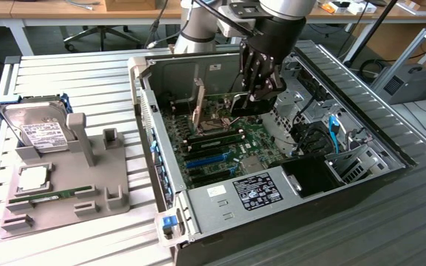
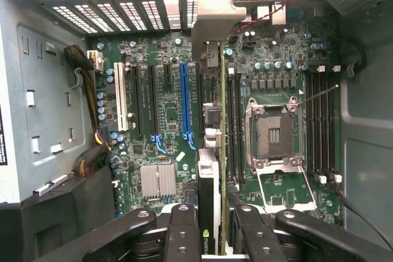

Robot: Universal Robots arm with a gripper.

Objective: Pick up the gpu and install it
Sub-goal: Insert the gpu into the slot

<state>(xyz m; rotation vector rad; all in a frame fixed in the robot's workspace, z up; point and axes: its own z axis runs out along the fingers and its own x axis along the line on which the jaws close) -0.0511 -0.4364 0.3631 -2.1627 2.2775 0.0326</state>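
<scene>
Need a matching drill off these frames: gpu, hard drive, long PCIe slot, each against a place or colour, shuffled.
Things:
1. gpu
2. hard drive
3. long slot

Place or colour:
A. blue, on the motherboard
B. gripped by the tool, inside the case
C. on the grey fixture, outside the case

Pairs: 1-B, 2-C, 3-A.

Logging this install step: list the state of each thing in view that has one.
gripper: shut on the gpu, inside the computer case.
gpu: held upright on edge over the motherboard; seated or not, cannot tell.
computer case: lying on its side, side panel off.
CPU socket: empty.
hard drive: propped on the grey holder, outside the case.
memory stick: standing on its long edge in the grey holder.
</scene>
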